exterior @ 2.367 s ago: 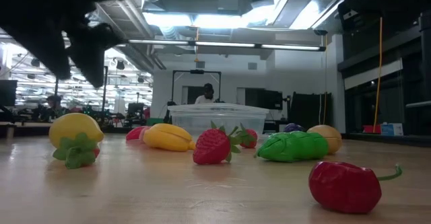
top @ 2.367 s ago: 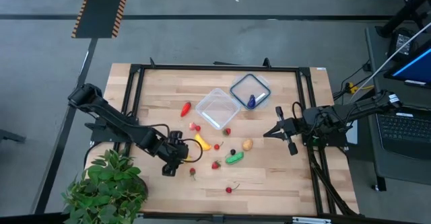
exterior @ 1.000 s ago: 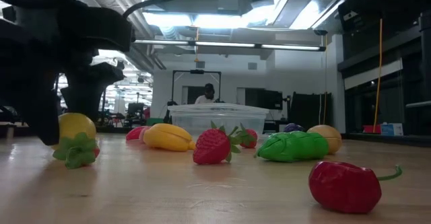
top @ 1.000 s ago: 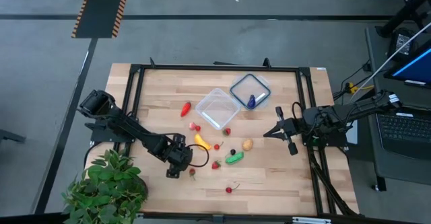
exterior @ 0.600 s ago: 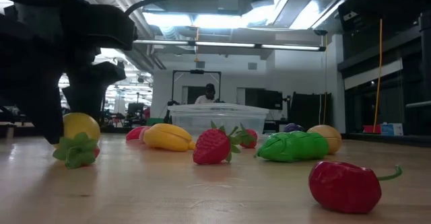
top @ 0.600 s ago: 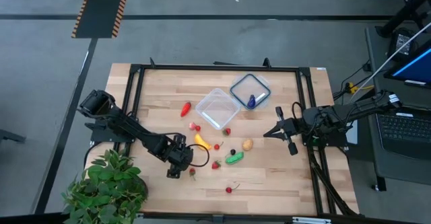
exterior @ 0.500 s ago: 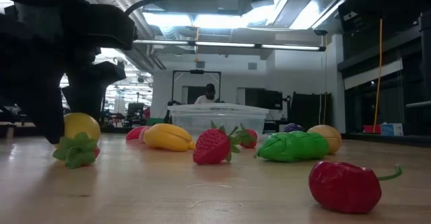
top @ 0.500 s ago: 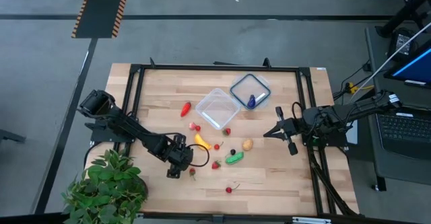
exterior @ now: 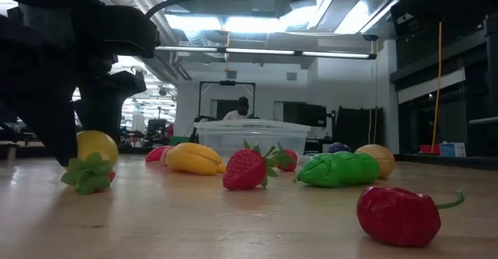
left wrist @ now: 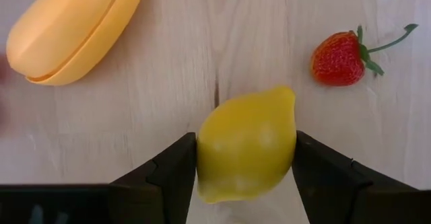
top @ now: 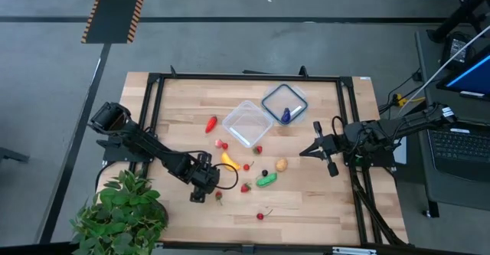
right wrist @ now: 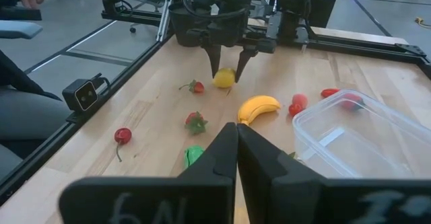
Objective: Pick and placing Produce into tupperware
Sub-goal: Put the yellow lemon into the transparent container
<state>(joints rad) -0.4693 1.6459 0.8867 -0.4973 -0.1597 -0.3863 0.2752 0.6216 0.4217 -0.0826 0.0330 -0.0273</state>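
table (top: 306, 201): light wood butcher-block top inside a black frame, everything sits on it
plant (top: 122, 209): big leafy green thing at the table corner nearest the left arm's base
left arm: stretches from the plant side toward the middle, wrist pointing down at the wood
right arm: parked over the opposite edge, away from all the fruit
tupperware (top: 246, 122): clear square tub, nothing in it as far as I can see, sitting just beside the lid
lid (top: 284, 102): clear with a greyish-blue rim, a small blue-purple piece (top: 285, 115) lying on it
left gripper (left wrist: 246, 173): down at the table, a finger pressed on each side of the lemon, so it's closed onto it at about lemon width
right gripper (right wrist: 236, 140): fingers pressed together, holding nothing
banana (left wrist: 73, 30): yellow, near the lemon, between it and the tub
green veggie (exterior: 339, 169): lumpy, next to a tan round piece (exterior: 375, 159)
lemon (left wrist: 246, 145): yellow, pinched between the left fingers, seems to be on the wood
strawberry (left wrist: 338, 58): red with a green stem, just beside the lemon, not touching it
rest of the Produce: small red bits scattered loose around the banana and tub, a red cherry-like one (top: 260, 215) off by itself
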